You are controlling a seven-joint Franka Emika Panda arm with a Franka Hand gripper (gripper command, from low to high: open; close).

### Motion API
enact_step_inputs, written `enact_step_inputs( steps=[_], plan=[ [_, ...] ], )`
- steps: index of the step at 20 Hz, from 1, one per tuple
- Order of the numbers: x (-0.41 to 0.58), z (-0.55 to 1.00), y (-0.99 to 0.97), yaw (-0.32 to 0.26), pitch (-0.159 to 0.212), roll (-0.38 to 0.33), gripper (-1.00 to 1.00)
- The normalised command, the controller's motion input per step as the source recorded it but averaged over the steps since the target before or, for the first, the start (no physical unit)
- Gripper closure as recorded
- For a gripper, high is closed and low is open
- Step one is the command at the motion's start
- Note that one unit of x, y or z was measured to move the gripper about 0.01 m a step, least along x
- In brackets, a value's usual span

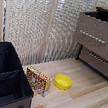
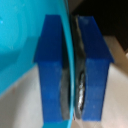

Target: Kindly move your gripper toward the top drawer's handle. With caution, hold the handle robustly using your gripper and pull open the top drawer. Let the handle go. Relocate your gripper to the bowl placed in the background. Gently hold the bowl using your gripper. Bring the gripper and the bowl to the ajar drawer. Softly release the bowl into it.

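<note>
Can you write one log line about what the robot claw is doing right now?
claw: shut on rim of small round bright blue bowl | bowl: aloft, near top edge of exterior view | wide grey-brown wooden top drawer: pulled open

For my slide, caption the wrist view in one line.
Blue-tipped fingers of the gripper clamp the thin rim of the blue bowl.

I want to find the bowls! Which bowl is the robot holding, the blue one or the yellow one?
The blue bowl: the gripper's blue fingertips pinch its rim. The yellow bowl sits on the wooden table top beside the box.
</note>
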Motion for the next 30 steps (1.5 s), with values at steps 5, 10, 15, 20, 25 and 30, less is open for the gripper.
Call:
enact_step_inputs(
  steps=[5, 10, 15, 20, 25, 30],
  plan=[
    [-0.568, -0.33, -0.85, 0.0, -0.145, 0.017, 1.0],
    [-0.711, -0.58, -0.43, 0.054, -0.114, 0.047, 1.0],
    [-0.684, -0.57, 0.0, 0.127, -0.006, 0.075, 1.0],
    [-0.596, -0.43, 0.14, 0.063, -0.002, 0.059, 1.0],
    [0.022, -0.01, 0.05, 0.012, -0.068, 0.004, -1.0],
    [0.231, 0.07, 0.02, 0.023, -0.097, 0.006, -1.0]
  ],
)
